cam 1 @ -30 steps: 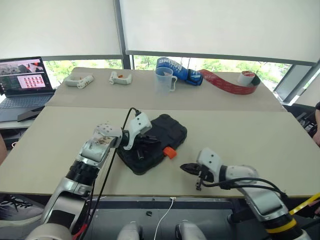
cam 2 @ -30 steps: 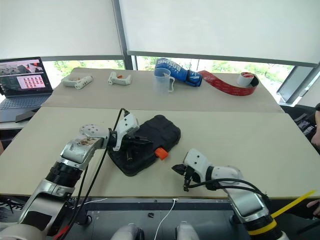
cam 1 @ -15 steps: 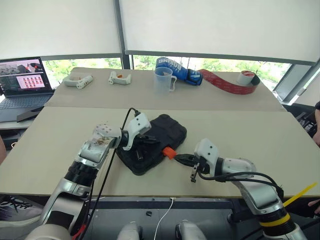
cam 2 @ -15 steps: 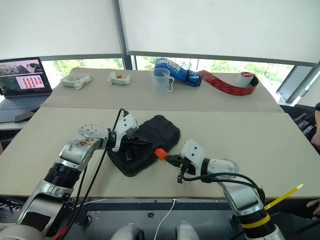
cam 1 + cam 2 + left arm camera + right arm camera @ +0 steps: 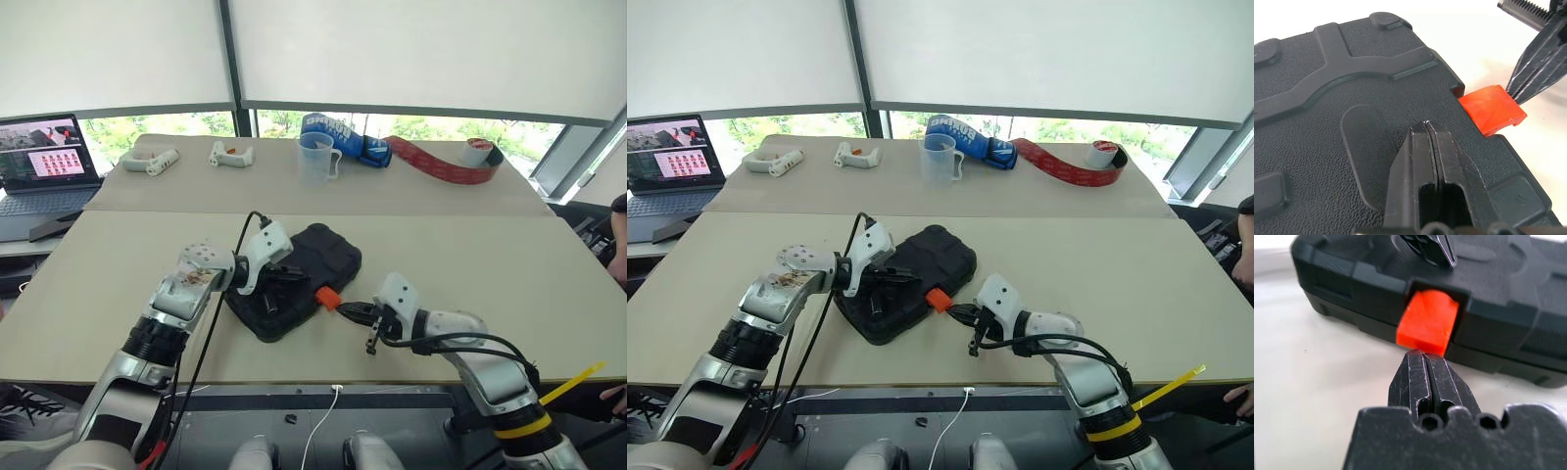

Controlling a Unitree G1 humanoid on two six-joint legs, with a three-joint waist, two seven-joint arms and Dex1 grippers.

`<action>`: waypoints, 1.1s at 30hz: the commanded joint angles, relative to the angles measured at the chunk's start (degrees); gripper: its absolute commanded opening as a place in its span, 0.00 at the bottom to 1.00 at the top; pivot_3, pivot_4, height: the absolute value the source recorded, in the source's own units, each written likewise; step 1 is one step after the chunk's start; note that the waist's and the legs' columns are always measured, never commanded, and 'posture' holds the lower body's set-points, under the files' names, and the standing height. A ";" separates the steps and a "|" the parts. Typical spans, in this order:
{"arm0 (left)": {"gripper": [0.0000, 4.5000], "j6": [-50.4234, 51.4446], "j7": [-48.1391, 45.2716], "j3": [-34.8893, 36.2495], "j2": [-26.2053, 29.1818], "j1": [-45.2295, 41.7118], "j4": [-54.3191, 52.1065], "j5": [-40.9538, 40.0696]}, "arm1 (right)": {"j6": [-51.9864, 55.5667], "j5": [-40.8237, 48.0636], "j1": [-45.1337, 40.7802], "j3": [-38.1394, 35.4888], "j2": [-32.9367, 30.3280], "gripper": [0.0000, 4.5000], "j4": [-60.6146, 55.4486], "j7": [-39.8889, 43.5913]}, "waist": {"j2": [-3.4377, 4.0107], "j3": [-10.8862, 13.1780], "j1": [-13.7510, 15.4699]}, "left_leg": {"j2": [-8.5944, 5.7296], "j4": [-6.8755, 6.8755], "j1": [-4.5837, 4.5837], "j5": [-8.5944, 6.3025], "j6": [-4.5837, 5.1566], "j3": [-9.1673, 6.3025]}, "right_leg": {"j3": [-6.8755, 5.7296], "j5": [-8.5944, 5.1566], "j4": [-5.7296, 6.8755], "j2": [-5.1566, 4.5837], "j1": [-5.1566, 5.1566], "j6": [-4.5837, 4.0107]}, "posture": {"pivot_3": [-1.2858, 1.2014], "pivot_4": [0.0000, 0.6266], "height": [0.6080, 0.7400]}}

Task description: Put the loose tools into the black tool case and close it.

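Observation:
The black tool case [image 5: 331, 257] lies with its lid facing up in the middle of the near table. Its orange latch [image 5: 326, 297] sticks out from the front edge. My left gripper [image 5: 1425, 125] is shut, with nothing in it, and its tip rests on the lid just behind the latch [image 5: 1492, 110]. My right gripper [image 5: 1424, 355] is also shut and empty, and its tip touches the lower edge of the orange latch [image 5: 1427, 320]. The loose tools are out of view.
On the far table stand a clear measuring cup [image 5: 315, 157], a blue roll [image 5: 343, 137], a strip of red tape [image 5: 441, 164] and two white handles [image 5: 152, 159] [image 5: 230, 154]. An open laptop [image 5: 39, 162] sits at the far left.
My right gripper has moved left across the table, up to the orange latch. The left gripper has stayed on the lid.

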 commanded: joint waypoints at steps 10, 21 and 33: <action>0.01 3.47 0.23 -3.25 0.86 3.79 2.59 1.81 | -1.97 -0.18 -0.08 -0.51 -1.51 0.00 -2.41 2.36 | 0.02 0.00 0.41 | -0.01 -0.04 -0.06 0.00 0.00 -0.01 | -0.01 -0.04 -0.05 -0.08 0.00 0.03 | 0.52 0.24 1.00; 0.01 3.57 0.48 -3.24 0.54 3.73 3.11 1.72 | 5.38 7.73 -2.66 -5.96 -4.91 0.00 -11.74 3.11 | 0.02 0.00 0.42 | 0.00 -0.11 -0.04 -0.01 0.00 -0.05 | -0.03 -0.11 -0.12 -0.08 0.01 0.07 | 0.52 0.24 1.00; 0.01 4.40 0.80 -2.94 0.55 3.90 2.54 1.34 | 3.24 1.50 -5.57 -0.87 -4.14 0.00 -4.04 1.21 | 0.02 0.00 0.59 | -0.04 -0.11 -0.20 -0.01 0.00 -0.05 | -0.05 -0.12 -0.20 -0.18 -0.05 0.04 | 0.52 0.24 1.00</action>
